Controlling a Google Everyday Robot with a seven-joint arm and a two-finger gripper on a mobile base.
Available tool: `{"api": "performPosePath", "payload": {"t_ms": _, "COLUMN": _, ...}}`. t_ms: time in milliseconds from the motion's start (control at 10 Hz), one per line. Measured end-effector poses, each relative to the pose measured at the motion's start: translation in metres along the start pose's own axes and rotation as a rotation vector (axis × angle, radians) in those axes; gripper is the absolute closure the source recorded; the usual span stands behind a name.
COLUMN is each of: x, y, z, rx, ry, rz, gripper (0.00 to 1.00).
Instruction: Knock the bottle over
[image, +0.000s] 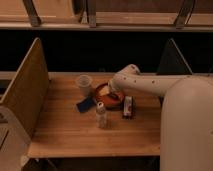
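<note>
The bottle (101, 115), slim and clear with a white cap, stands upright near the middle of the wooden table (60, 135). My white arm reaches in from the right, and the gripper (112, 95) hangs over the red-brown bowl (108, 98), just behind and to the right of the bottle and apart from it. The wider translucent cup (83, 85) stands upright behind and to the left of the bottle.
A blue flat packet (86, 105) lies between cup and bottle. A small dark-and-white package (128, 107) lies right of the bowl. Wooden side panels (27, 90) flank the table left and right, and a dark gap lies behind it.
</note>
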Motion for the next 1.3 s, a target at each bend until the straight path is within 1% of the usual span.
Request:
{"api": "performPosePath", "payload": {"t_ms": 900, "x": 0.0000, "y": 0.0000, "z": 0.0000, "rx": 0.000, "ry": 0.000, "rz": 0.000, "gripper": 0.21}}
{"api": "performPosePath", "payload": {"t_ms": 1100, "x": 0.0000, "y": 0.0000, "z": 0.0000, "rx": 0.000, "ry": 0.000, "rz": 0.000, "gripper": 0.35}}
{"api": "performPosePath", "payload": {"t_ms": 1300, "x": -0.0001, "y": 0.0000, "z": -0.0001, "rx": 0.000, "ry": 0.000, "rz": 0.000, "gripper": 0.58}}
